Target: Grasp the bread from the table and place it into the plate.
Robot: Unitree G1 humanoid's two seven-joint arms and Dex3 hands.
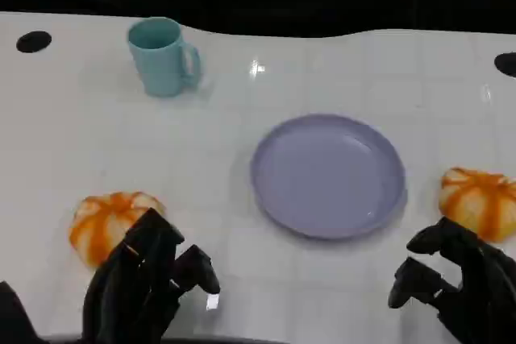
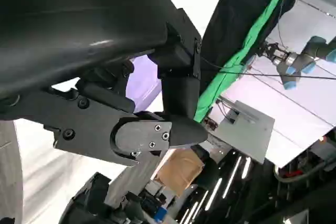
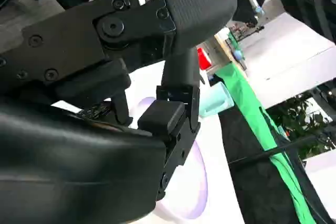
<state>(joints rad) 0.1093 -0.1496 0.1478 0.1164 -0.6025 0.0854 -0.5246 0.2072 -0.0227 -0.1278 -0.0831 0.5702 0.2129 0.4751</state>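
I see a white table with a purple plate in the middle. The plate has nothing on it. A blue cup stands far back on the left, with its handle on the right side. There are two round black spots on the table, one at the far left and one at the far right.

One bread lies near the left front. It is round, orange with white stripes, so I cannot tell a long side. My left hand is just in front of it and covers a bit of it. Its fingers are curled and hold nothing.

Another bread lies to the right of the plate. My right hand is just in front of it. Its fingers are bent and apart, holding nothing.

Nothing stands between either bread and the plate. I see no writing I can read.
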